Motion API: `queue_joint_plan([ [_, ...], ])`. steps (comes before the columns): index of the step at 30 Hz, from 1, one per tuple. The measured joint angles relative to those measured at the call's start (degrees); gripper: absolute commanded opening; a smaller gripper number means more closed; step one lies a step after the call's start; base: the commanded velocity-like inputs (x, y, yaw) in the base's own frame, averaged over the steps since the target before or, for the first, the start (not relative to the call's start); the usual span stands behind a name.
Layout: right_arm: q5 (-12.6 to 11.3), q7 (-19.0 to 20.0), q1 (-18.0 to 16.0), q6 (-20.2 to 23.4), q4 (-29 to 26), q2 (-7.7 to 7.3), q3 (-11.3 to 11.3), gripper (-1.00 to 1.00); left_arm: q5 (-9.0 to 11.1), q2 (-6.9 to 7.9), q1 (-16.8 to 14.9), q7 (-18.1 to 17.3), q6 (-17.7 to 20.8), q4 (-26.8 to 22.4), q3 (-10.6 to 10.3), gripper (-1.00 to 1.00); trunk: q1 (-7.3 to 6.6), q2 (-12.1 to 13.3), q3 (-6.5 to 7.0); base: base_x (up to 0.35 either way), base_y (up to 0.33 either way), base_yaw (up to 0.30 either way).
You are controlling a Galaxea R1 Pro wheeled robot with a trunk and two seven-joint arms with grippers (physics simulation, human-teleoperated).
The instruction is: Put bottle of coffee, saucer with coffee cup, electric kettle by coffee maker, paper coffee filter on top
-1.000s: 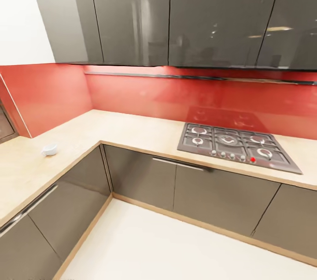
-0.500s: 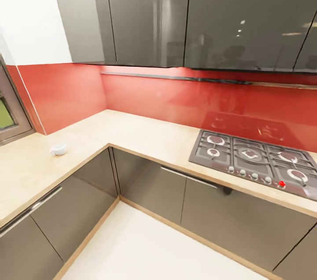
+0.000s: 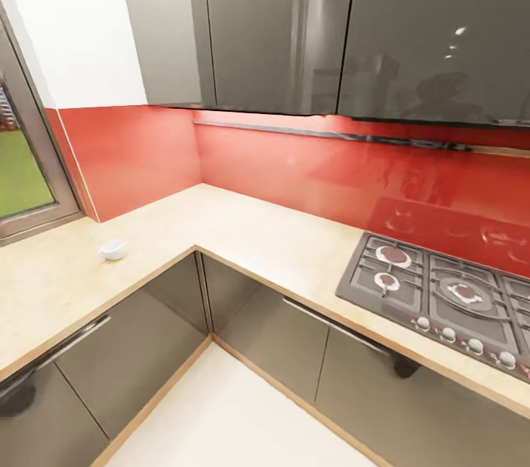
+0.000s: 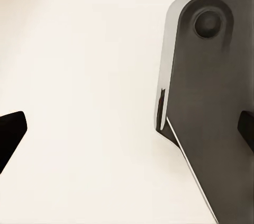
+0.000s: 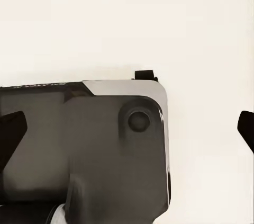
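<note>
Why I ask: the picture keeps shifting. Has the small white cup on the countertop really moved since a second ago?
No. The small white cup keeps its place on the countertop, short of the inner corner; the camera turned, carrying the hob rightward.

Your head camera looks forward and down from standing height into the inner corner of the L-shaped countertop (image 3: 243, 228), with the hob (image 3: 449, 298) toward the right edge and a window (image 3: 22, 173) at the left. Both wrist cameras point down at pale floor (image 4: 84, 102), close over dark robot base parts (image 5: 84, 144), which they share.
</note>
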Motion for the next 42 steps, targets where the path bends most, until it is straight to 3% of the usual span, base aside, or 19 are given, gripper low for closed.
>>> queue_joint_plan([
  [42,0.1,0.0,0.0,0.0,0.0,0.01,0.0,1.0,0.1,-0.44,0.0,0.0,-0.2,-0.1,-0.1,1.0,0.03,0.0,0.0,0.019,-0.013,0.276],
])
